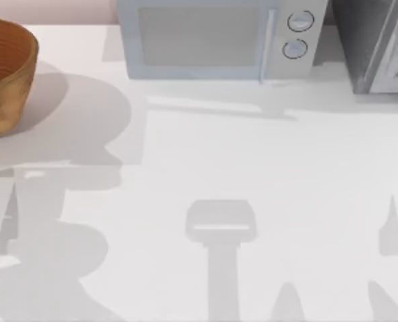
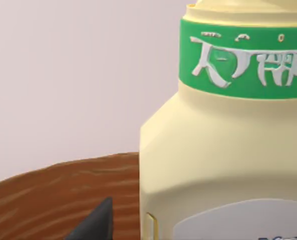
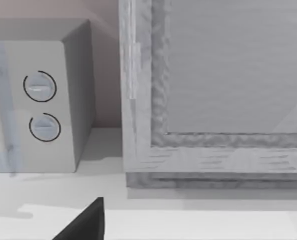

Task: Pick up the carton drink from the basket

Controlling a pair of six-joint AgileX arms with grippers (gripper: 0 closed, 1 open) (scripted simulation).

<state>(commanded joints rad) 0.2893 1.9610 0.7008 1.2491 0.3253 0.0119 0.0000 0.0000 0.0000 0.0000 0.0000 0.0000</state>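
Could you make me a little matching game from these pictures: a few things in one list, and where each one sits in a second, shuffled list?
Things:
1. basket
2. microwave
3. carton drink
4. grey box

Places:
A. top view's back right corner
B. close before the left wrist camera, above the woven rim
C. top view's far left edge
D. back middle of the table

Pairs: 1-C, 2-D, 3-B, 4-A

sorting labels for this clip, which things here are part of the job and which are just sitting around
Part of the job: carton drink; basket; left gripper's finger close by the carton.

Just sitting around: microwave; grey box beside it.
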